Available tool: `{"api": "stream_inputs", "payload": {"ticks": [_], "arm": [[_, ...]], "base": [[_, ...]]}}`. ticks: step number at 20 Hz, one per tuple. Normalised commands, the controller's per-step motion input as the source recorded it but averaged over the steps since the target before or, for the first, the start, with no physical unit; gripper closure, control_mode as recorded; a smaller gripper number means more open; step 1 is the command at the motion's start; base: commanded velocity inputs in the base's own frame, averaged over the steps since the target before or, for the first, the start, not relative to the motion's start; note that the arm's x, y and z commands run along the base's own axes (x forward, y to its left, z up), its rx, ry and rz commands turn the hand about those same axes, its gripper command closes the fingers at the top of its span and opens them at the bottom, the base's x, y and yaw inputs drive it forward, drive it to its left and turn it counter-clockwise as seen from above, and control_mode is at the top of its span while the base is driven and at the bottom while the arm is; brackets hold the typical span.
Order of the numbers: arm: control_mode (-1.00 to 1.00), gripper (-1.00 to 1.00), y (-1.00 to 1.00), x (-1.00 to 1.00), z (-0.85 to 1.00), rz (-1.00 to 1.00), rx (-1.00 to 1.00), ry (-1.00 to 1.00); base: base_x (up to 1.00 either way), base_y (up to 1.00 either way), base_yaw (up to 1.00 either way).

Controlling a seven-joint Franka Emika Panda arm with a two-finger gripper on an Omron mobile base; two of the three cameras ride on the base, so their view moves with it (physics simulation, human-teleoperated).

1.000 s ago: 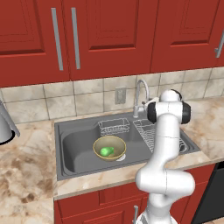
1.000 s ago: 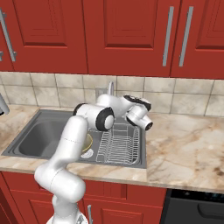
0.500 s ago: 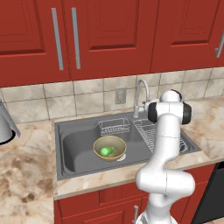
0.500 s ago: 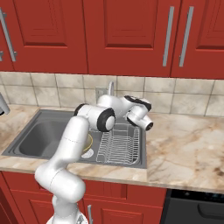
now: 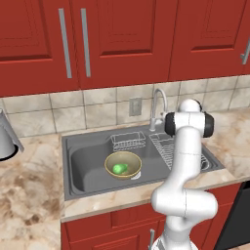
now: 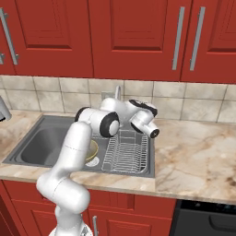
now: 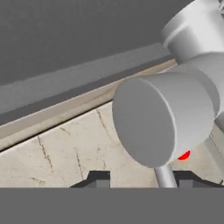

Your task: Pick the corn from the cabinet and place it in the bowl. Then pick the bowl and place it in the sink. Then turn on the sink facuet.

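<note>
The olive-tan bowl [image 5: 122, 157] sits on the floor of the grey sink [image 5: 83, 166], and the green corn [image 5: 118, 168] lies inside it. The silver gooseneck sink faucet [image 5: 158, 100] stands at the sink's back edge, with my arm folded right beside it. In the hand view the faucet's grey cylindrical handle body [image 7: 164, 118] looms very close, with a thin rod [image 7: 166, 176] dropping from it. My gripper [image 7: 143, 178] is open, and the rod sits between its fingertips [image 7: 98, 177]. The red cabinet [image 5: 122, 39] above has its doors shut.
A small wire rack [image 5: 128, 141] sits at the back of the basin. A dish rack [image 6: 126, 154] fills the sink's right part. Marble counter [image 6: 193, 161] runs on both sides, with a grey metal object [image 5: 7, 141] at the far left.
</note>
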Motion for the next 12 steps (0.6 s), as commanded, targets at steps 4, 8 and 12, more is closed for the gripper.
{"api": "stream_inputs", "payload": {"ticks": [4,8,12], "arm": [[-1.00,1.00,-0.98,0.00,0.01,-0.17,0.23,0.29],[-1.00,1.00,-1.00,0.00,0.00,-0.14,0.23,0.27],[-1.00,1.00,-1.00,0.00,0.00,-0.13,0.23,0.23]], "base": [[0.00,0.00,0.00],[0.00,0.00,0.00],[0.00,0.00,0.00]]}}
